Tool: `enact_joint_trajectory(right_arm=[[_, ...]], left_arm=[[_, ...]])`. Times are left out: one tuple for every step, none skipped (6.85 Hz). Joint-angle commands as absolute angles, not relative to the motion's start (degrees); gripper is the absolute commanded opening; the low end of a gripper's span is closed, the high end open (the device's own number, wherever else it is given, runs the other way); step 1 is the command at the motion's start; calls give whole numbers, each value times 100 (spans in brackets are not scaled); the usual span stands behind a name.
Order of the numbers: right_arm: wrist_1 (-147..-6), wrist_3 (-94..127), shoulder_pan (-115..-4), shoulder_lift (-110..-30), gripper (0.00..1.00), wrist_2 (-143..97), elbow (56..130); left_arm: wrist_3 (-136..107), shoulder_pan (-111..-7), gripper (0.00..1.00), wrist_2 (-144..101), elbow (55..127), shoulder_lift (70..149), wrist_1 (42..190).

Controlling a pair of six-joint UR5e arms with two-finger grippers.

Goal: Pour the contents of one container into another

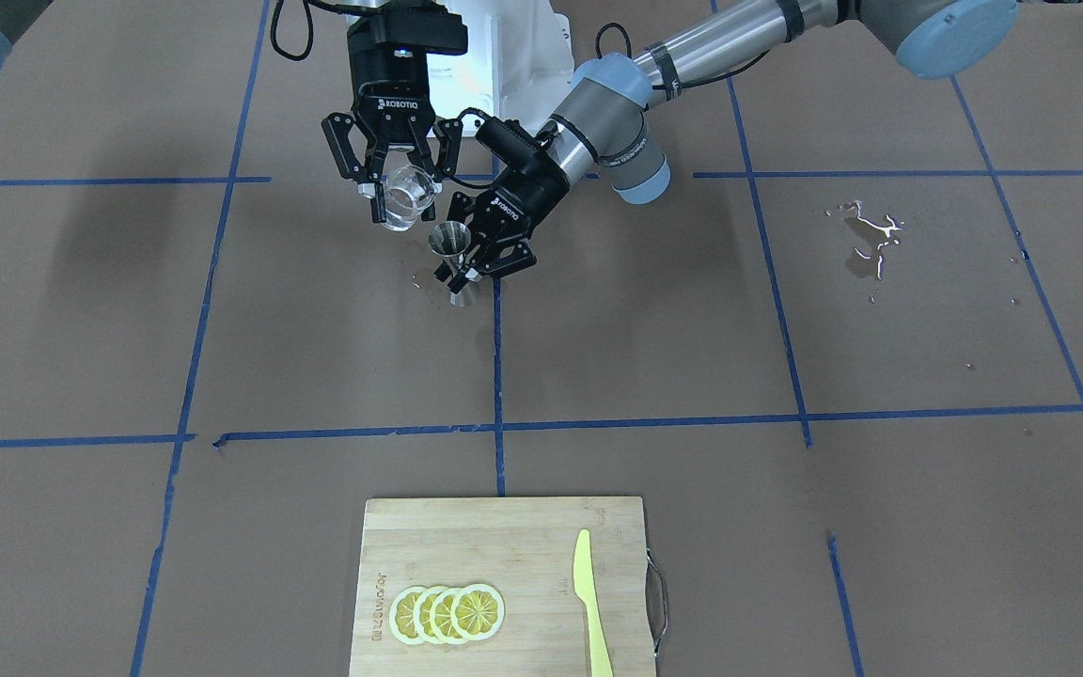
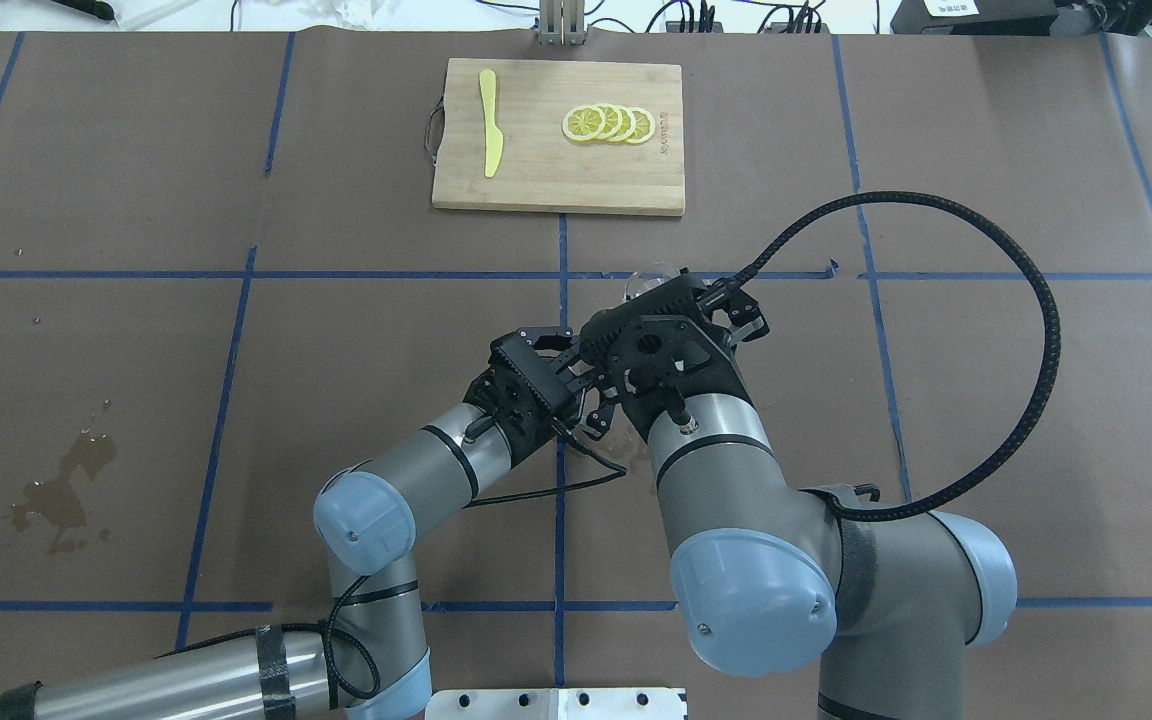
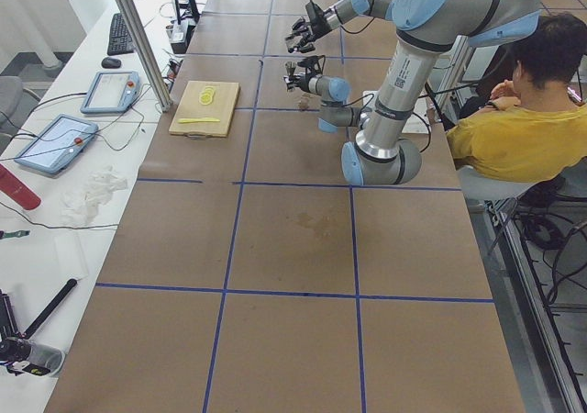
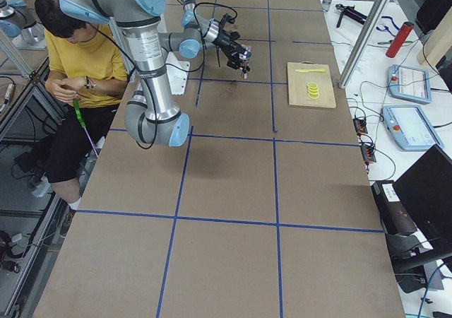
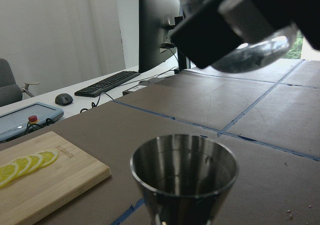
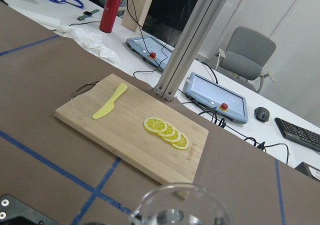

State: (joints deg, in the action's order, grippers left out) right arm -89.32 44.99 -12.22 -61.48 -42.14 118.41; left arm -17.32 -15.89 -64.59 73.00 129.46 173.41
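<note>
My right end effector is clamped across a small clear glass cup and holds it tilted in the air. Just below and beside it, my left end effector is closed on a small shiny steel hourglass jigger, gripping under the upper cone with the mouth facing up.

From my left wrist, the cup hangs above and off to one side of that mouth, not squarely over it. I judge that to be the main risk: the mouth is narrow, and tipping further from here could send the stream past the rim.

Scattered wet drops already lie on the brown paper-covered desk under the jigger. A larger wet puddle lies well out beyond my left wrist.

The jigger is small, so a quick tip could overfill it. Glass held by two fingers may also rotate or slip if wet. My two end effectors are close together, so a careless wrist roll could knock one against the other.
</note>
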Motion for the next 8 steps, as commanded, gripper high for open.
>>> enact_joint_trajectory(right_arm=[[-9131,4448,-1222,-6065,0,-4201,11848],[-9132,4265,-1222,-6073,0,-4192,11839],[-9141,4167,-1222,-6073,0,-4131,11830],[-9149,3905,-1222,-6065,0,-4122,11839],[-9167,3850,-1222,-6064,0,-4113,11839],[-9176,3719,-1222,-6064,0,-4070,11830],[-9176,3657,-1222,-6073,0,-4043,11830],[-9228,3656,-1222,-6073,0,-4043,11821]], left_arm=[[-1714,-1591,0,-6460,7295,12946,17341],[-1714,-1591,0,-6460,7295,12946,17341],[-1714,-1591,0,-6451,7295,12964,17341],[-1714,-1591,0,-6460,7295,12990,17341],[-1714,-1591,0,-6460,7234,13008,17341],[-1714,-1591,0,-6460,7225,13034,17341],[-1714,-1591,0,-6460,7225,13034,17341],[-1714,-1591,0,-6460,7225,13034,17341]])
